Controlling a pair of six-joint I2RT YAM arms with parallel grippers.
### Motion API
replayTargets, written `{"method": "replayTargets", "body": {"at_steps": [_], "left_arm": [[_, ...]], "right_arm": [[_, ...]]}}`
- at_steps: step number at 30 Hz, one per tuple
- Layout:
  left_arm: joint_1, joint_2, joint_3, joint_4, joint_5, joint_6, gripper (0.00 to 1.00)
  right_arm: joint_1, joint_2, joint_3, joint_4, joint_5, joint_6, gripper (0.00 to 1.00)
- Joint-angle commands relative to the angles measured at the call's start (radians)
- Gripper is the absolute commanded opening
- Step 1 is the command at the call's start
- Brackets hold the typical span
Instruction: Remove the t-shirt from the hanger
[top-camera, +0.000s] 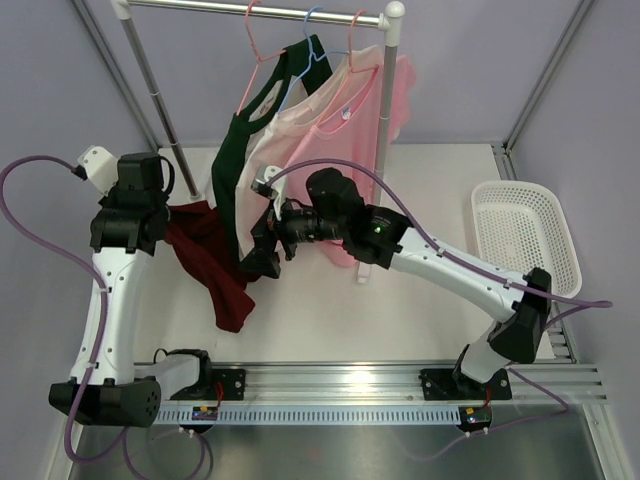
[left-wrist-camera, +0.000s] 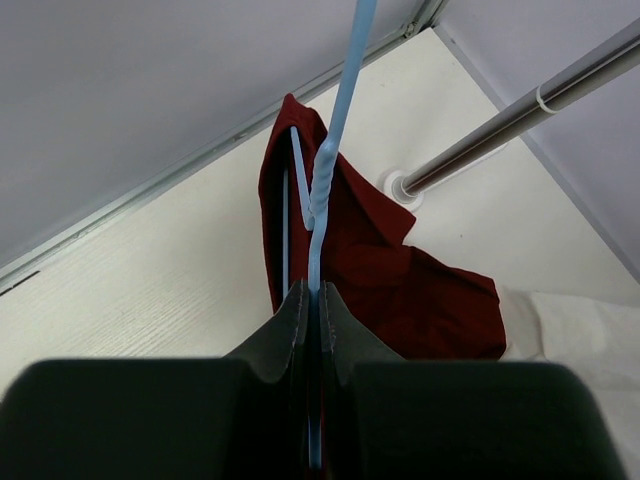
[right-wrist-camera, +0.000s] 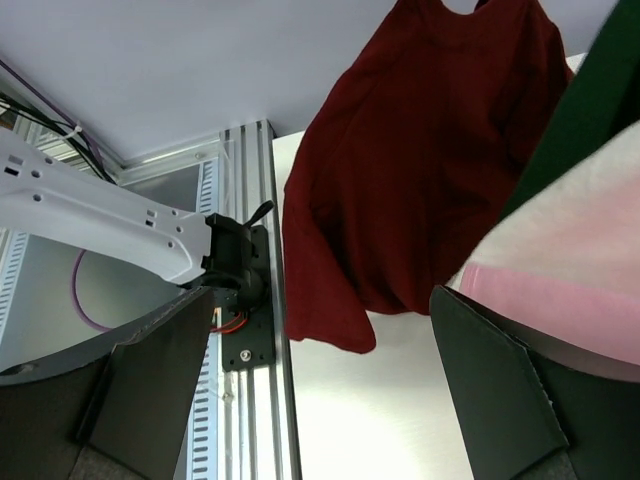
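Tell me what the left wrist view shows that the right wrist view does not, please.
Only the left wrist view: the left pincer shut on the blue hanger, and the rack pole. Only the right wrist view: the open right pincer, the left arm, the aluminium rail, a green shirt and a pink shirt. Both: the dark red t-shirt and the white table.

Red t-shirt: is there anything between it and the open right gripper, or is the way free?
Nothing visible stands between them. In the right wrist view the red t-shirt hangs straight ahead of the open right gripper. The green shirt and the pink shirt hang close on one side, so a finger might catch them.
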Motion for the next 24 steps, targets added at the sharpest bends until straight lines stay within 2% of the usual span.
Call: {"method": "replayTargets", "body": {"at_steps": [1,6,16,17,18,21,23,24], "left_arm": [[-0.003,-0.041,0.035,0.011,-0.034,-0.093,0.0],[-0.003,-0.047,0.053,-0.004,-0.022,-0.11,0.0],[-0.003,-0.06,0.059,-0.005,-0.02,-0.11,0.0],[-0.003,-0.06,0.059,-0.005,-0.017,-0.11,0.0],[-0.002,-0.06,0.059,-0.007,-0.014,-0.11,0.0],[-0.002,-0.066,0.054,-0.007,-0.023,-0.106,0.0],[-0.003,-0.073,0.056,-0.005,-0.028,-0.109,0.0],[-0.002,-0.077,0.058,-0.007,-0.031,-0.11,0.0]], "right_arm": [[0.056,0.038,0.005,0.095,0.042,0.005,0.99],[0.087,0.106,0.003,0.196,0.1,0.023,0.99],[0.124,0.208,0.097,0.196,0.115,0.024,0.91],[0.126,0.216,0.098,0.197,0.114,0.024,0.88],[0.126,0.219,0.103,0.2,0.114,0.025,0.76],[0.127,0.234,0.116,0.205,0.108,0.03,0.68],[0.129,0.248,0.13,0.194,0.106,0.031,0.54],[0.13,0.251,0.146,0.187,0.106,0.033,0.44]]}}
